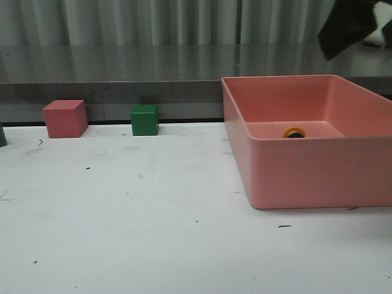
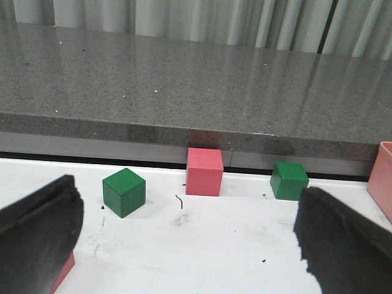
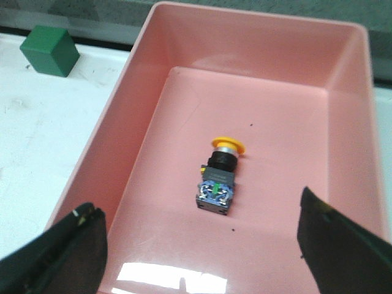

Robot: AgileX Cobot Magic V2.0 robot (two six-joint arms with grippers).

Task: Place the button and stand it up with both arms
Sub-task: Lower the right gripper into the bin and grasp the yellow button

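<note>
While the front view looks forward over the white table (image 1: 153, 233), a pink rectangular bin (image 1: 318, 168) stands on its right side, and only the yellow cap of the push-button (image 1: 294, 132) peeps above the bin's near wall, low on the floor inside. A red cube (image 1: 65, 118) and a green cube (image 1: 145, 120) sit well apart along the table's far edge, under a grey stone ledge (image 1: 122, 73). A dark part of the right arm (image 1: 349, 24) hangs in the upper right corner, above the bin; its jaws cannot be judged from here.

Seen from the left wrist, the left gripper (image 2: 190, 245) is spread wide, its two black fingers at either edge of the picture with nothing between them but bare table. Beyond it lie a green cube (image 2: 124, 192), a red cube (image 2: 204, 171) against the ledge, and a second green cube (image 2: 289, 180). A sliver of red shows beneath one finger, and the bin's corner shows at the edge.

From the right wrist, the right gripper (image 3: 202, 245) is likewise wide apart and empty, held above the bin. The push-button lies on its side on the bin floor, apart from every wall: yellow cap, silver collar, black base with bluish contacts facing the camera.
</note>
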